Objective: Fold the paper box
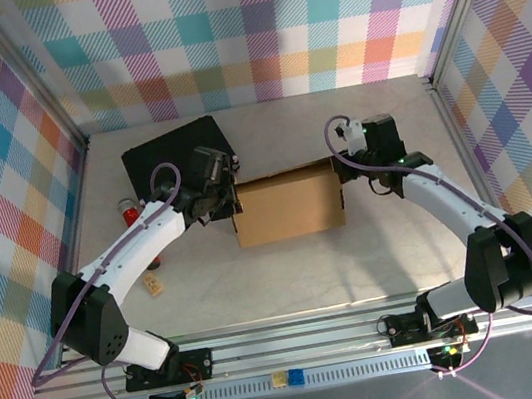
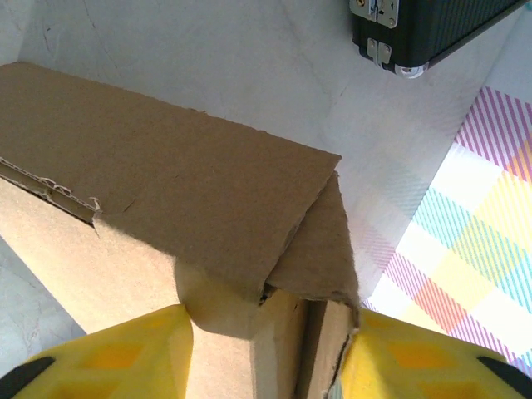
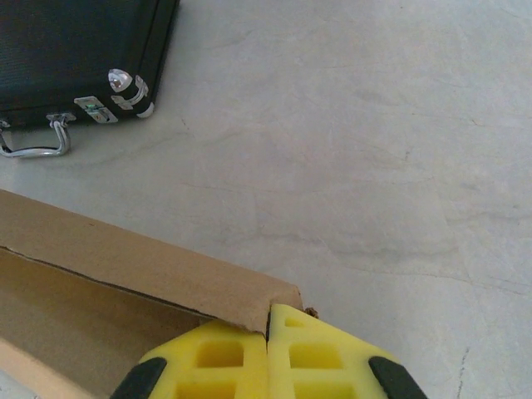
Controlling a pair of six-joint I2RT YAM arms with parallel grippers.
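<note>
We have the paper box (image 1: 287, 206) on the counter (image 1: 288, 277) between both arms, our left jaws (image 2: 266, 349) spread apart around its end corner to steady it, while our right jaws (image 3: 268, 353) pinch together on the far wall's corner, likely to fold it inward.

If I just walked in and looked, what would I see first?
First, the brown paper box in the middle of the table, with a robot arm at each end. The left pincer has its yellow fingers on either side of the box's corner, and the right pincer is squeezed shut on the box's thin edge. Behind the box, toward the left, lies a black case, and colourful checked walls stand all around.
</note>
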